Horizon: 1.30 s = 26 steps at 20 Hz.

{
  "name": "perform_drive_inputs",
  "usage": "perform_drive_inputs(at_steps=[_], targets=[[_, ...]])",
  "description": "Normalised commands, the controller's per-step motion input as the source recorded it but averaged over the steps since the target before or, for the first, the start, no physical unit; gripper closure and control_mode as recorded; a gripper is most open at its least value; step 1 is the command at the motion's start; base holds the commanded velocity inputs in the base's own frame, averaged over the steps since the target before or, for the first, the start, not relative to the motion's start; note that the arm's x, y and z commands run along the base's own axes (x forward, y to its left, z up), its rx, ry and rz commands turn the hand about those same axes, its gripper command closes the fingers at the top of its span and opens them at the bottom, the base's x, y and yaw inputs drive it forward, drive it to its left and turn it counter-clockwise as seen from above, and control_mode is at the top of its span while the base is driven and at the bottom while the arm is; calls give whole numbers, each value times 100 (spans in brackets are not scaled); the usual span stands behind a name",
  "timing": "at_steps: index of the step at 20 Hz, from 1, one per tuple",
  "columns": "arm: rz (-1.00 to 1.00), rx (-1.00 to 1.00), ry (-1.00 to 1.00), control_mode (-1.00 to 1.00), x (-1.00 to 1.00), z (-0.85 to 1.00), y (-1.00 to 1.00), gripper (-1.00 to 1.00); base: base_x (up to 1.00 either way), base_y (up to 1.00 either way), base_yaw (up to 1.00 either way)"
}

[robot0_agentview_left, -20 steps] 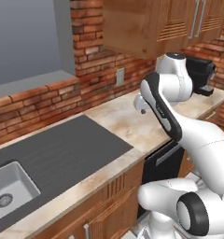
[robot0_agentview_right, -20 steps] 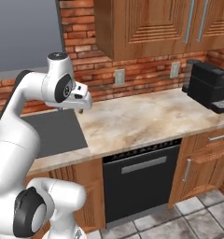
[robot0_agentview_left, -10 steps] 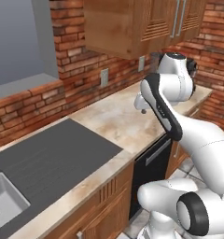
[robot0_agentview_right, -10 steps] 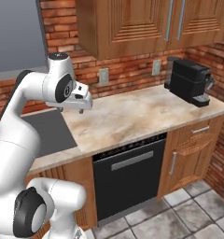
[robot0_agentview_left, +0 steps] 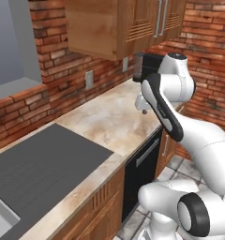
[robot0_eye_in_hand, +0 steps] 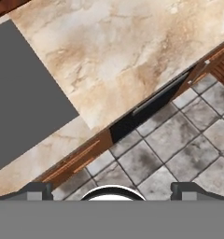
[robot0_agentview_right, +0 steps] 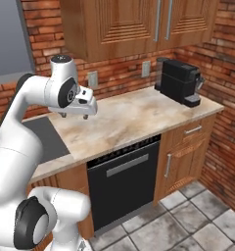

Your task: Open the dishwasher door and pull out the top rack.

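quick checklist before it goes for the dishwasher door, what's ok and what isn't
1. Dishwasher door in view, shut: ok.
2. Silver bar handle unobstructed: ok.
3. Gripper near the handle: not ok, it hangs above the counter.
4. Gripper open and empty: ok, fingertips stand wide apart.
5. Floor in front of the door free for it to swing down: ok.
6. Top rack state: cannot tell, hidden behind the door.
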Motion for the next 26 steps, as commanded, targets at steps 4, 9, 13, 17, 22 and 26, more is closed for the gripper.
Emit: perform_drive_inputs(at_steps=[4, 9, 13, 17, 22, 26], targets=[[-3, 2, 0, -100, 0, -1, -4, -100, 0, -12, -12], [-9, 6, 0, -100, 0, -5, -23, -100, 0, 0, 0], [-6, 5, 0, -100, 4, -8, -36, -100, 0, 0, 0], [-6, 6, 0, -100, 4, -12, -48, -100, 0, 0, 0], [-6, 16, 0, -100, 4, -23, -63, -100, 0, 0, 0], [-5, 21, 0, -100, 3, -28, -61, -100, 0, 0, 0]])
